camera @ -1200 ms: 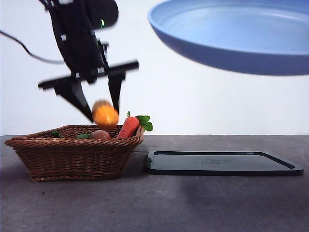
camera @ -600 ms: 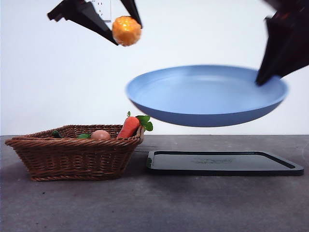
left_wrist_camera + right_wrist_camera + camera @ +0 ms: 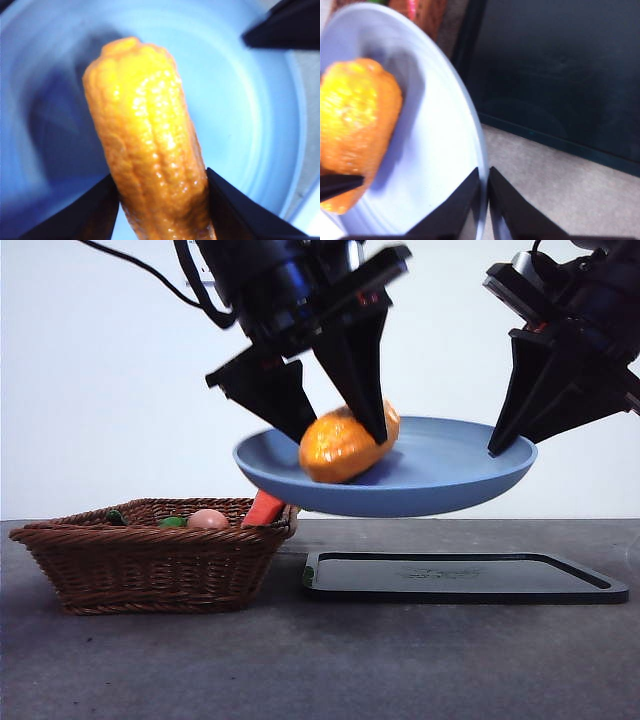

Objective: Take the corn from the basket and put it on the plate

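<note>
A grey desk [image 3: 320, 660] fills the foreground, seen from a low, level viewpoint. On it at the left sits the basket [image 3: 150, 555], a shallow dark-brown wicker one with a braided rim. A small pinkish-orange ball [image 3: 207, 519] shows just over its rim, along with bits of green and the red-orange body of a carrot [image 3: 264, 509] leaning at the basket's right edge. Beside the basket, to the right, a flat black tray [image 3: 465, 577] lies on the desk.

Above the gap between basket and tray, the light-blue plate [image 3: 440, 475] hangs in the air, well clear of the desk. The right gripper [image 3: 515, 435] holds it at its right rim; in the right wrist view, its two black fingers [image 3: 457, 210] are pinched together on the plate's edge.

The left gripper [image 3: 335, 430] comes down from the top left, big and dark, over the plate's left half. Its fingers [image 3: 90, 212] are clamped on the corn [image 3: 345, 445], one on each side of the cob's thicker part. The corn is orange-yellow and bumpy. It lies tilted within the plate's bowl, its lower end down near the plate's surface; whether it touches cannot be told. In the left wrist view, the cob [image 3: 147, 155] points out over the blue plate [image 3: 240, 115], which fills almost the whole background.
</note>
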You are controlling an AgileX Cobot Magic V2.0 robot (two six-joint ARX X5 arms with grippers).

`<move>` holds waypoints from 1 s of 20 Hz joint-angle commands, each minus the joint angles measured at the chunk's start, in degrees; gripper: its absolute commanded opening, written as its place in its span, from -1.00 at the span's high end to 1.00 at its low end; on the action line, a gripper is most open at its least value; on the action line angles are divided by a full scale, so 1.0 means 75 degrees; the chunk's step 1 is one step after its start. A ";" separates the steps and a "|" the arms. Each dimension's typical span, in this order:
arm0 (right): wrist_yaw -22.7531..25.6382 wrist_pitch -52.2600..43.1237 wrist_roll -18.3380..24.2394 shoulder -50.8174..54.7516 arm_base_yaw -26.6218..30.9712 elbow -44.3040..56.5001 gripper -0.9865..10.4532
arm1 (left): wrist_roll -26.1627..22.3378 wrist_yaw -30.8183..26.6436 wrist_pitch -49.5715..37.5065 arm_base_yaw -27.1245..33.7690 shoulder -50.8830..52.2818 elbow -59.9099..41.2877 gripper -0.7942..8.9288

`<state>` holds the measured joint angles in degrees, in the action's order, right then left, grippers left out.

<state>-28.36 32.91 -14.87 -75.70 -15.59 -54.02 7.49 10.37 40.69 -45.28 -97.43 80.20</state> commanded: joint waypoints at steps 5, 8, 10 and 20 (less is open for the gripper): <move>-0.0236 0.0044 -0.0131 -0.0093 0.0006 -0.0172 0.82 | -0.0102 -0.0452 -0.0055 -0.0073 -0.0312 0.0140 0.16; -0.0236 0.0070 -0.0131 -0.0093 0.0006 -0.0172 0.82 | -0.0102 -0.0449 0.0015 -0.0073 -0.0312 0.0143 0.16; -0.0236 0.0082 -0.0131 -0.0093 0.0006 -0.0172 0.82 | -0.0102 -0.0449 0.0047 -0.0111 -0.0312 0.0143 0.16; -0.0236 0.0254 -0.0134 -0.0093 0.0009 -0.0172 0.82 | -0.0283 -0.0452 0.0988 -0.0117 -0.0294 0.1271 0.16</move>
<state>-29.63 35.33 -15.31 -75.83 -15.31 -54.02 6.52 7.22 48.23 -45.56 -98.54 88.40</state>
